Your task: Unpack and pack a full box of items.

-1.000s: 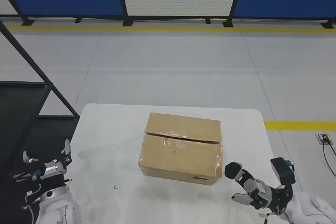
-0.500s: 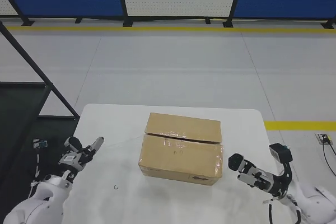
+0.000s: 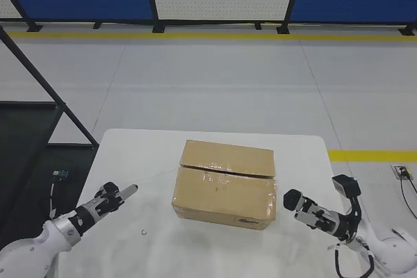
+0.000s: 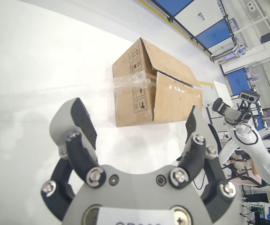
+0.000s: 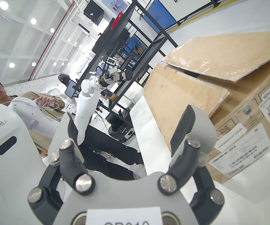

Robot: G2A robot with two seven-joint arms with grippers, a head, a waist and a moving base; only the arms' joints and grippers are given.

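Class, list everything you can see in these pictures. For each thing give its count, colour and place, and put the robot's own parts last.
cardboard box: one, brown, middle of the table, top flaps folded down, clear tape on it.
table: one, white, under the box.
small ring-like object: one, dark, on the table on the left arm's side of the box; too small to identify.
frame: one, black, beside the table on the left arm's side.
floor lines: two, yellow, on the grey floor beyond and beside the table.
left gripper: one, grey and black, open, apart from the box.
right gripper: one, grey and black, open, by the box's other end, not touching.
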